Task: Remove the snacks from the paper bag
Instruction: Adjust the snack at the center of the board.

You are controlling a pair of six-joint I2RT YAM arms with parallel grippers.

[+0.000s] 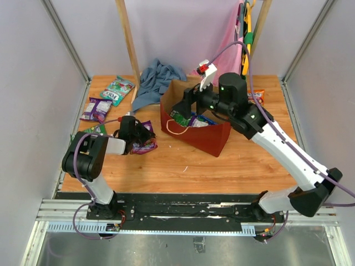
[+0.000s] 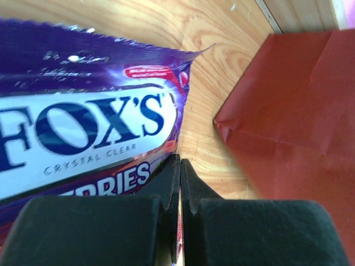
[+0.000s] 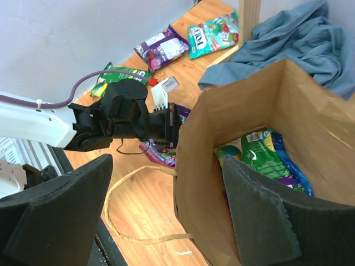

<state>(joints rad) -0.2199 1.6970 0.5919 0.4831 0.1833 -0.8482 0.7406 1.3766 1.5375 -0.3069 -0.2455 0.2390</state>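
Standing at the near edge of the table (image 1: 183,166), I note the paper bag (image 1: 202,138) upright around the middle of the table, its mouth open to the ceiling.

Right gripper (image 3: 166,166): fingers spread wide, holding nothing. It hangs over the bag's left rim. In the right wrist view one finger is outside the wall and the other over the brown inside.

Contents: a green packet (image 3: 260,152) lies low against the far inner wall, with blue and purple wrappers beside it. These lie below the right gripper and to its inner-finger side. How the green packet's long axis runs I cannot tell, as it is partly buried.

Left gripper (image 2: 180,166): fingers pressed together on the edge of a purple Fox's packet (image 2: 83,127), which lies on the table just left of the bag's red wall.

Also out on the table: a teal packet (image 1: 117,88) and a second purple packet (image 1: 95,108) near the far-left corner.

Judgement: the right arm is the nearer to the bagged snacks. Its reach must shift inward from the rim and go straight down. Otherwise the outer finger risks catching the wall or the twine handle (image 3: 127,210).
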